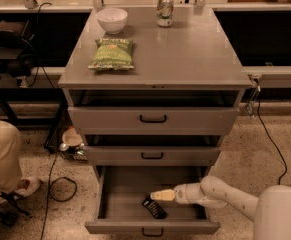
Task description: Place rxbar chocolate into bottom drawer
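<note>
Three drawers are counted, and the bottom drawer (121, 198) is pulled open. One rxbar chocolate (154, 208) is laid on its floor, just below the claw (156, 195). The claw's state cannot be told, and the robot's body is cut off at the lower right.

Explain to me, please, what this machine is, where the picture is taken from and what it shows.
This is a mobile robot with one white arm, entering from the lower right. The single camera looks down on a grey cabinet from in front. The arm ends in a gripper, reaching into the open bottom drawer. A small black bar lies on the drawer floor beside the gripper's tip; it is not gripped. On the cabinet top sit a white bowl, a can and a green bag. A person's leg shows at the left.
</note>
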You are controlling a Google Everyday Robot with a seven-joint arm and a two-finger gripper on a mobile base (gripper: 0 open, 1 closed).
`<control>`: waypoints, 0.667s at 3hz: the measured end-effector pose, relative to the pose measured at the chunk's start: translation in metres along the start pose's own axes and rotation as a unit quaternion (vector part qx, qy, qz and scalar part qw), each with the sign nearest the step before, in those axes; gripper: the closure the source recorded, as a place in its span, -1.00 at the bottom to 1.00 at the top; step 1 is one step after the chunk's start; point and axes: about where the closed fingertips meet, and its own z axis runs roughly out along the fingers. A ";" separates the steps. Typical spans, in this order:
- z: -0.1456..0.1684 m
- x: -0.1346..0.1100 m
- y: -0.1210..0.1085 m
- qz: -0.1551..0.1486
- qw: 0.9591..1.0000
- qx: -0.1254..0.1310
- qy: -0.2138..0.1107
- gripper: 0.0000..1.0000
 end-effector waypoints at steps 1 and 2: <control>-0.030 0.003 -0.005 0.003 1.000 0.028 -0.012 -1.00; -0.085 0.003 -0.001 0.001 0.998 0.031 -0.046 -1.00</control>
